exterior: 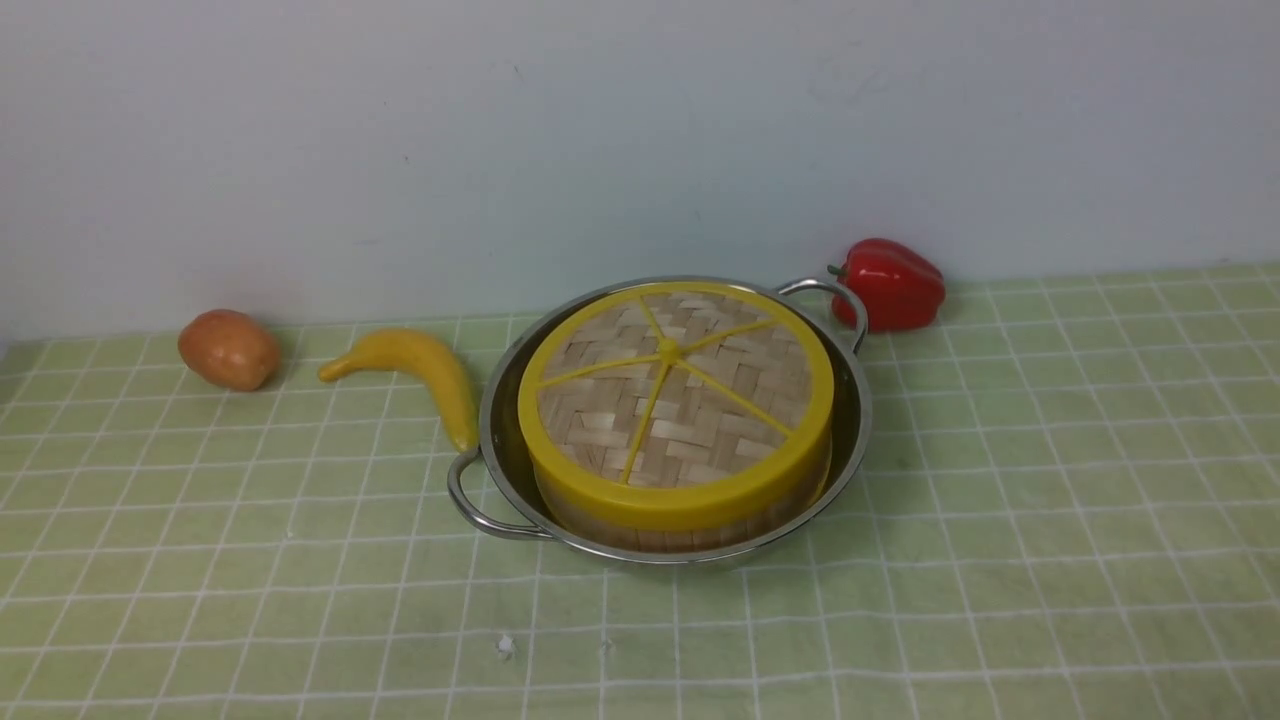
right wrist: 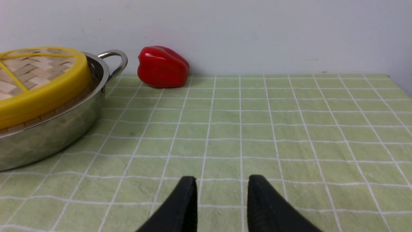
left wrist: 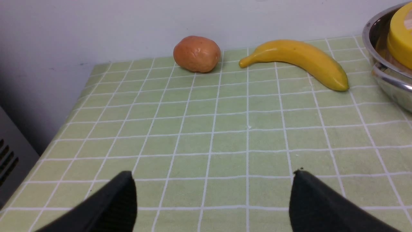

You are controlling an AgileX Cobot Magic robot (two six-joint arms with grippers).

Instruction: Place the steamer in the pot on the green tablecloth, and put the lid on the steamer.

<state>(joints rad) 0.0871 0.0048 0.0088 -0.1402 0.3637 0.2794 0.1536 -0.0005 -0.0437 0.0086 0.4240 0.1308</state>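
The shiny steel pot (exterior: 853, 400) stands on the green tablecloth (exterior: 1000, 500) in the middle of the front view. Inside it sits the steamer (exterior: 640, 536); only a strip of its bamboo wall shows. The woven lid (exterior: 676, 390) with its yellow rim and spokes lies flat on top and hides the steamer's contents. Neither gripper appears in the front view. In the left wrist view, my left gripper (left wrist: 213, 174) is wide open over bare cloth, with the pot (left wrist: 386, 80) off to one side. My right gripper (right wrist: 222, 178) is open and empty, apart from the pot (right wrist: 48, 135) and lid (right wrist: 38, 80).
A brown potato (exterior: 229, 348) and a yellow banana (exterior: 420, 370) lie left of the pot, the banana's tip close to the pot's near handle. A red bell pepper (exterior: 893, 283) sits behind the far handle. A pale wall bounds the back; the cloth's left edge (left wrist: 80, 96) drops off.
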